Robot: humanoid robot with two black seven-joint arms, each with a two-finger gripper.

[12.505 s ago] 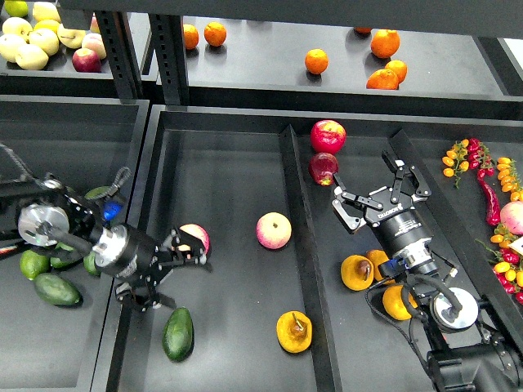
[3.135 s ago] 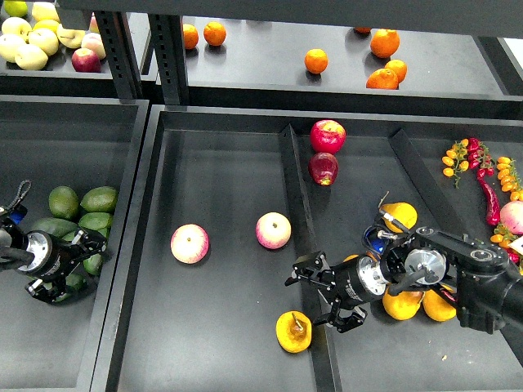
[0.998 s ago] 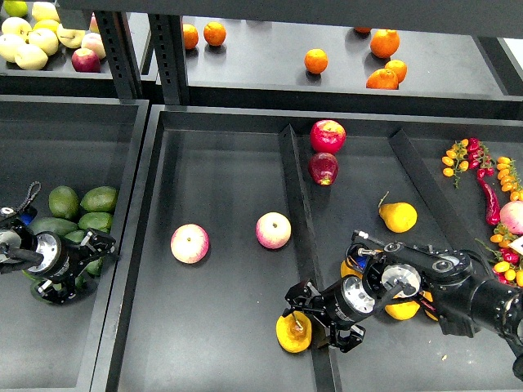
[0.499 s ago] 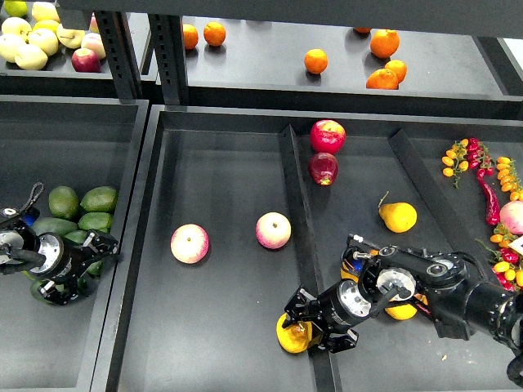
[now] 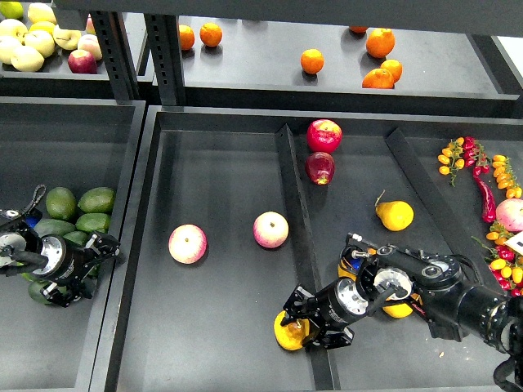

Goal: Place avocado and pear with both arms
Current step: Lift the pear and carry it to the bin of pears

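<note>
The right gripper, which at first stands high in the right bin near the red apples, now lies low at the front of the centre bin, just beside the divider, its fingers closed around the pear. A second ago those fingers already cover part of the fruit, much as they do now. The pear itself has stayed in about the same spot.

The avocado that lies at the front left of the centre bin at the start is gone from there; it now rests in the left bin's pile. The left gripper has moved from the centre bin to the left bin, beside that pile.
</note>
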